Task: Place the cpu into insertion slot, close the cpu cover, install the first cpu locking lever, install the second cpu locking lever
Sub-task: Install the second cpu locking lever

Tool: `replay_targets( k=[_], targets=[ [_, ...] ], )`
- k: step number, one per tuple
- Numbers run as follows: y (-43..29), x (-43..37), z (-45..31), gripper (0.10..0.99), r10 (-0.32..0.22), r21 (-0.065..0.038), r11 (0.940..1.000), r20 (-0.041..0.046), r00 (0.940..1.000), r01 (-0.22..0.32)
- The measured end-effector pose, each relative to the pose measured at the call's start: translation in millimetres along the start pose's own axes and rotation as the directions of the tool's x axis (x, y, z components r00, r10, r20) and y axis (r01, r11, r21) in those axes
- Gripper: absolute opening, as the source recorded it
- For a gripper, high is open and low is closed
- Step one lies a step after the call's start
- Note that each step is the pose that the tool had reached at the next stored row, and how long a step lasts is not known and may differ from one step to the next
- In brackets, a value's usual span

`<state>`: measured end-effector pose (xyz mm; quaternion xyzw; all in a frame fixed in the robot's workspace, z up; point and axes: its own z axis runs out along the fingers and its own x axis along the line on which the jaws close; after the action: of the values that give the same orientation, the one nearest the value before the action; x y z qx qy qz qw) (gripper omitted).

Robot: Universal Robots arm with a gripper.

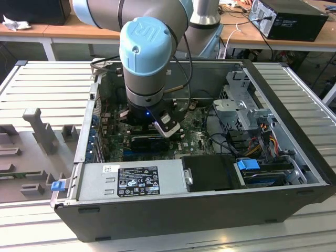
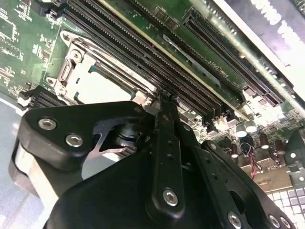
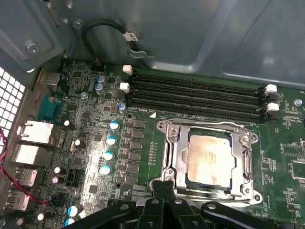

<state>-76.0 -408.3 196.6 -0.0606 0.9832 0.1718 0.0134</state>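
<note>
The cpu [image 3: 208, 157], with a pale silvery top, lies flat in the insertion slot [image 3: 209, 185] on the green motherboard. The dull silver cpu cover [image 3: 174, 157] lies down around it, and the chip shows through its window. Thin metal lever rods run along two opposite sides of the cover [image 3: 249, 157]. My gripper [image 3: 163, 183] is shut with its black fingertips pressed together right at the socket's edge, and I see nothing between them. In the second wrist view the gripper [image 2: 164, 98] points at the cover's corner beside the cpu [image 2: 102, 88]. In the exterior view the arm's wrist [image 1: 149, 113] hangs low inside the open computer case.
Long black memory slots [image 3: 195, 95] run just past the socket. Blue-topped capacitors [image 3: 110, 140] and metal rear ports [image 3: 35, 133] lie to one side. A grey case wall [image 3: 190, 33] with a black cable stands behind. The power supply [image 1: 131, 181] and drive cage [image 1: 241, 105] crowd the case.
</note>
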Motion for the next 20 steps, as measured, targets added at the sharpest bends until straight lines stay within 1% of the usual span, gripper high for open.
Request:
replay_targets(
  k=[1,2,4,6,7,10,11,13,14,15,18,20],
  targets=[
    [-0.8,0.9,0.4,0.106,0.000,-0.008,1.0000,0.0008,1.0000,0.000],
    [-1.3,1.8,0.8,0.106,-0.001,-0.013,0.9999,0.0014,1.0000,0.001],
    [-2.2,3.8,2.5,0.106,-0.001,-0.031,0.9995,0.0034,1.0000,0.001],
    [-2.5,4.4,4.1,0.106,-0.001,-0.038,0.9993,0.0045,1.0000,0.001],
    [-2.5,5.1,4.6,0.106,-0.001,-0.040,0.9992,0.0046,1.0000,0.001],
    [-2.2,7.0,4.0,0.106,-0.001,-0.041,0.9992,0.0045,1.0000,0.001],
    [-1.4,6.9,1.8,0.106,-0.001,-0.041,0.9991,0.0047,1.0000,0.002],
    [1.5,6.6,-5.9,0.106,-0.001,-0.041,0.9991,0.0046,1.0000,0.002],
    [3.7,6.4,-12.0,0.106,-0.001,-0.041,0.9992,0.0046,1.0000,0.001],
    [4.3,6.3,-13.7,0.106,-0.001,-0.041,0.9992,0.0047,1.0000,0.001],
    [8.8,5.6,-26.4,0.106,-0.001,-0.041,0.9991,0.0047,1.0000,0.001],
    [11.0,5.3,-32.5,0.106,-0.001,-0.041,0.9992,0.0046,1.0000,0.001]
  ],
)
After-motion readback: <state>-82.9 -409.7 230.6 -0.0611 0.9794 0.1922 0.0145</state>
